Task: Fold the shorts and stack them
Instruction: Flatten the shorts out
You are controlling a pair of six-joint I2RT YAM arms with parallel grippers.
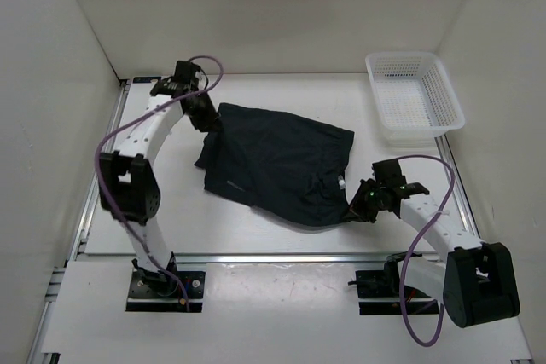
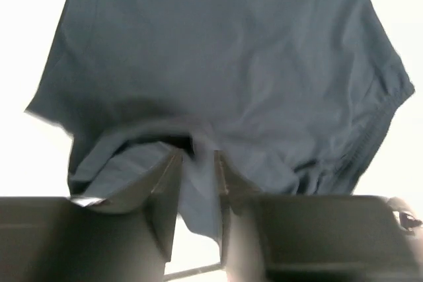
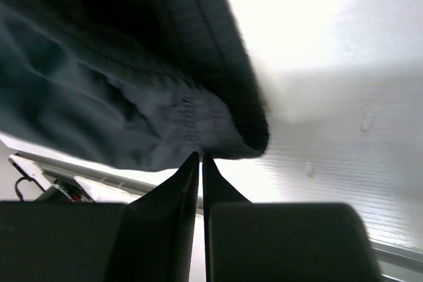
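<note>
Shorts (image 1: 277, 164) are free below the opening left gripper (image 1: 213, 125), clamped at near right by the right gripper (image 1: 354, 209); both ends should be raised evenly, kept taut.

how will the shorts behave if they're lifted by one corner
Probably floppy: the shorts bunch and fold below the left hand. Likely light, the fabric looks thin. The gathered waistband may give firmer grip.
</note>
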